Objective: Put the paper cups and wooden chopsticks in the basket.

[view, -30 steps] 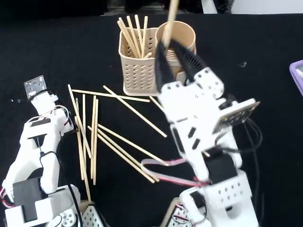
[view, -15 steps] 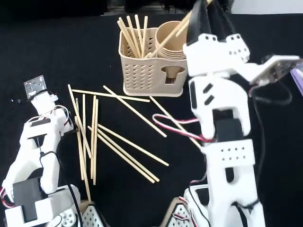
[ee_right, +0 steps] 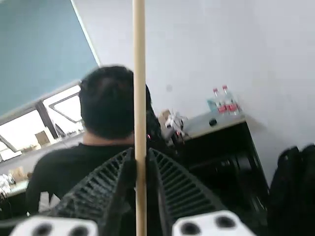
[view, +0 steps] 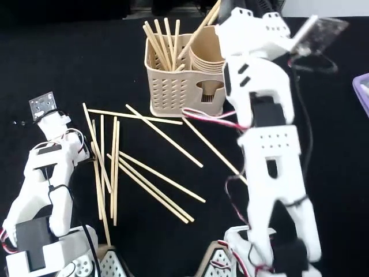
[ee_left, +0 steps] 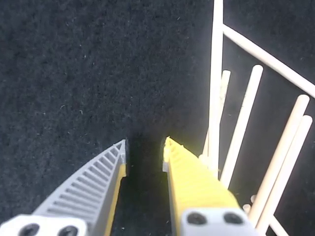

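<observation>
Gripping one wooden chopstick (ee_right: 139,73), your right claw (ee_right: 140,153) is clamped on it up above the basket (view: 173,92). The stick runs straight out from between the fingers and slants down to the basket's top, beside the stacked paper cups (view: 209,57). Your left claw (ee_left: 143,145) hangs empty with jaws parted, low over the bench (view: 69,63), just beside the loose chopsticks (view: 115,167) lying flat.

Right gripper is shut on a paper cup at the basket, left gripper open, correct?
No: the right gripper is shut on a wooden chopstick, not a paper cup, as the right wrist view shows. It is at the basket; the left gripper is open.
</observation>
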